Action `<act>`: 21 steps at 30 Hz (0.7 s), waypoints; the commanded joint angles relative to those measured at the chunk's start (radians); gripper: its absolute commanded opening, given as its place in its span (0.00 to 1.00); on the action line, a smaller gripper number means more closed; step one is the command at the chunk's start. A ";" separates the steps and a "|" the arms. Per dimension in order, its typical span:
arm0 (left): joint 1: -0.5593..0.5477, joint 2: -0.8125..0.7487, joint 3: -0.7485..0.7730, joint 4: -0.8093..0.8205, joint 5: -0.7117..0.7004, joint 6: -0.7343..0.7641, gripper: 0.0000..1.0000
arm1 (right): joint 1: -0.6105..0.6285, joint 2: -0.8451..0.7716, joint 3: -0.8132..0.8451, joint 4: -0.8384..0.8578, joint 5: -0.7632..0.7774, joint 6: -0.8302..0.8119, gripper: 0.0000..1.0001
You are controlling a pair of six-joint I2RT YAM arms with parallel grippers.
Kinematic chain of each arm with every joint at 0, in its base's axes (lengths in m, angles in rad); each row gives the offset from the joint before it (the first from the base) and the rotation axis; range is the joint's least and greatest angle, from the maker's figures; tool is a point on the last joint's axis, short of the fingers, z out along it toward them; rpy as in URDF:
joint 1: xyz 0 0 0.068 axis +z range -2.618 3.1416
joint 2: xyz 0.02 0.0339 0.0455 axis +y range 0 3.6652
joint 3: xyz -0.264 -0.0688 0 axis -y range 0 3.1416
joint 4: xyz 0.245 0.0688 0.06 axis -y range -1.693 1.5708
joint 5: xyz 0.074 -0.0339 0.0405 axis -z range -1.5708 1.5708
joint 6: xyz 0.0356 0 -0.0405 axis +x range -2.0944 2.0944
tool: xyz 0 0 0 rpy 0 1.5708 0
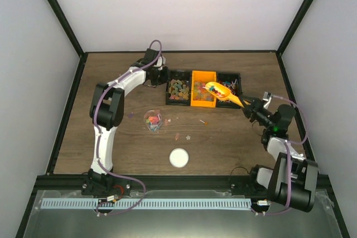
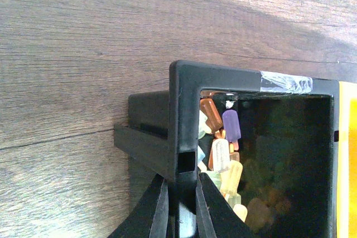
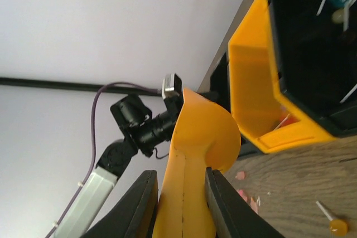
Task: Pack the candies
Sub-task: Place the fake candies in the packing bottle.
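Observation:
The candies lie in three bins at the back: gummies in the left black bin (image 1: 178, 88), mixed bits in the orange bin (image 1: 203, 92), lollipops in the right black bin (image 1: 230, 83). My left gripper (image 1: 159, 75) is shut on the left bin's wall (image 2: 184, 110), one finger inside, next to pastel gummies (image 2: 223, 154). My right gripper (image 1: 249, 106) is shut on the handle of the orange scoop (image 1: 220, 91), which holds a few candies above the orange and right bins. In the right wrist view the gripper (image 3: 179, 174) clamps the scoop (image 3: 201, 137).
A clear cup (image 1: 153, 120) with some candies stands at table centre-left. A white round lid (image 1: 178, 158) lies near the front. Loose candies (image 1: 203, 121) lie on the wood, one stick candy (image 3: 337, 225) near the orange bin (image 3: 256, 82).

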 commanded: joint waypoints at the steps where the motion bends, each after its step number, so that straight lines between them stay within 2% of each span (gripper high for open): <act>1: -0.008 -0.007 -0.030 -0.005 0.043 -0.050 0.09 | 0.091 -0.029 0.009 0.003 -0.009 0.025 0.01; 8: -0.008 -0.023 -0.064 0.005 0.034 -0.044 0.09 | 0.347 -0.044 0.027 -0.051 0.045 0.026 0.01; 13: -0.008 -0.047 -0.109 0.027 0.026 -0.045 0.09 | 0.502 0.011 0.078 -0.074 0.068 0.022 0.01; 21: -0.006 -0.070 -0.149 0.046 0.011 -0.035 0.09 | 0.657 0.174 0.283 -0.296 0.051 -0.116 0.01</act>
